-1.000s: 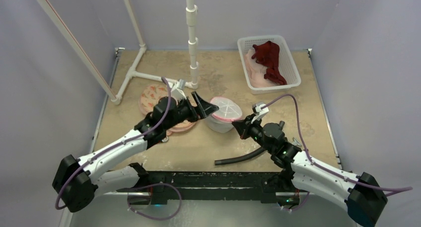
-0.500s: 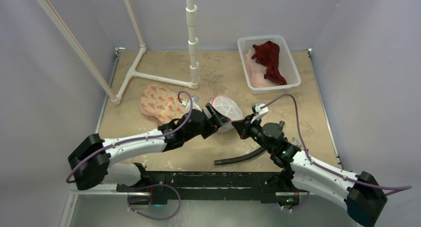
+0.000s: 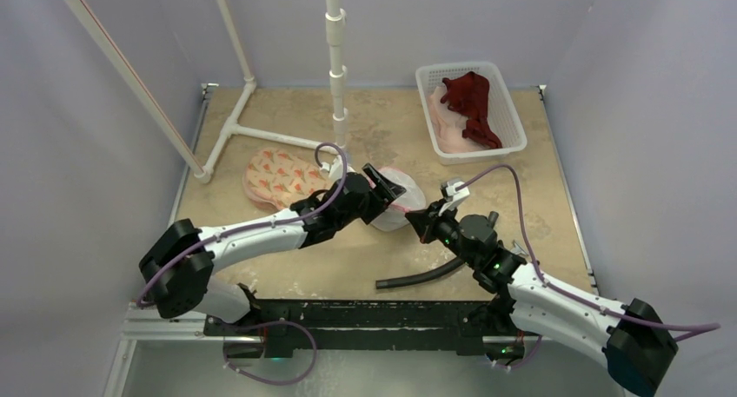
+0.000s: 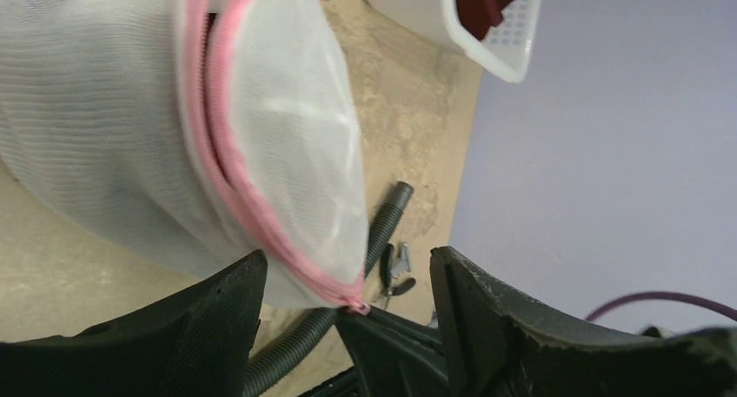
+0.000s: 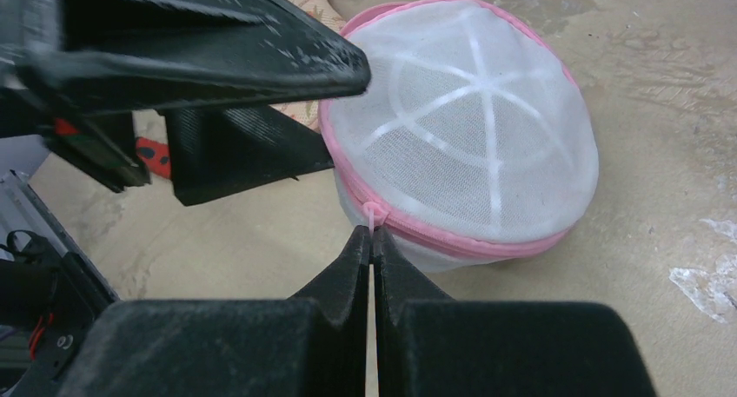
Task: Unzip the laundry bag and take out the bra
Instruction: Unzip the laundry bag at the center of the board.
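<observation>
The laundry bag (image 3: 402, 208) is a round white mesh pouch with a pink zipper, lying mid-table. My right gripper (image 3: 418, 222) is shut on the pink zipper pull (image 5: 374, 215) at the bag's near edge (image 5: 469, 154); its tips (image 5: 372, 237) are pressed together. My left gripper (image 3: 388, 185) is open, with its jaws spread over the bag's left side (image 4: 174, 128) and nothing held (image 4: 348, 260). A peach bra with a red pattern (image 3: 282, 178) lies on the table left of the bag. The bag's contents do not show through the mesh.
A white basket (image 3: 513, 123) holding a dark red and a pale pink garment stands at the back right. A black corrugated hose (image 3: 426, 275) lies near the front edge, with a small clip (image 4: 395, 267) beside it. A white pipe frame (image 3: 335, 67) rises at the back.
My left arm has moved a little to the right at the laundry bag, gripper still open. The right gripper has stayed shut at the zipper pull.
</observation>
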